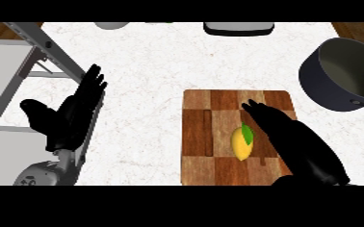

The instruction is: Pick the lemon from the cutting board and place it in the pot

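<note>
Lemon (242, 144): on the board (206, 125), its right edge partly hidden by the right hand (284, 130).
Right hand: fingers straight, holding nothing.
Left hand (71, 115): open, resting at left.
Pot (316, 84): far right, cut off.

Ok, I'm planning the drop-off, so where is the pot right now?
In the head view the pot sits at the right edge, partly cut off, just beyond the far right corner of the cutting board.

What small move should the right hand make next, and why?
Probably shift the right hand slightly left and curl its fingers round the yellow lemon: it lies on the checkered wooden cutting board, just left of the open hand, not yet grasped.
</note>
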